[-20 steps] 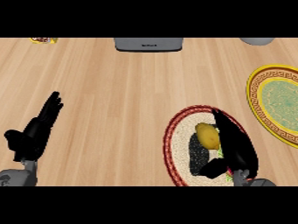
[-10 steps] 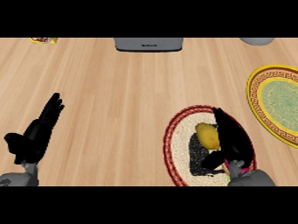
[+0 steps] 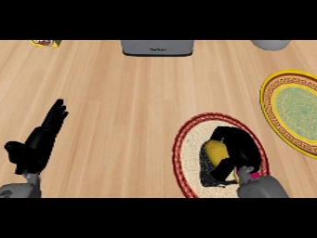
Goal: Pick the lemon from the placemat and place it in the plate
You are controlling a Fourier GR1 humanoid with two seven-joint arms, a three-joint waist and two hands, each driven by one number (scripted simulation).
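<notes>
A yellow lemon (image 3: 214,149) lies on the round red-rimmed placemat (image 3: 188,148) at the lower right of the head view. My right hand (image 3: 240,149) sits over it, fingers curled round its right side and thumb (image 3: 224,168) below it, hiding much of the fruit. The yellow plate (image 3: 277,93) with a green centre lies to the right of the placemat, cut by the view's edge. My left hand (image 3: 38,143) rests open at the lower left, fingers straight and pointing up, well away from the placemat.
A grey appliance (image 3: 157,47) stands at the counter's far edge in the middle. A grey bowl-like thing (image 3: 270,44) is at the far right and a small yellow item (image 3: 45,42) at the far left. Bare wooden counter lies between.
My right hand's fingers have curled in over the lemon, from stretched out beside it a second ago. The lemon is still on the placemat. The left hand has barely moved.
</notes>
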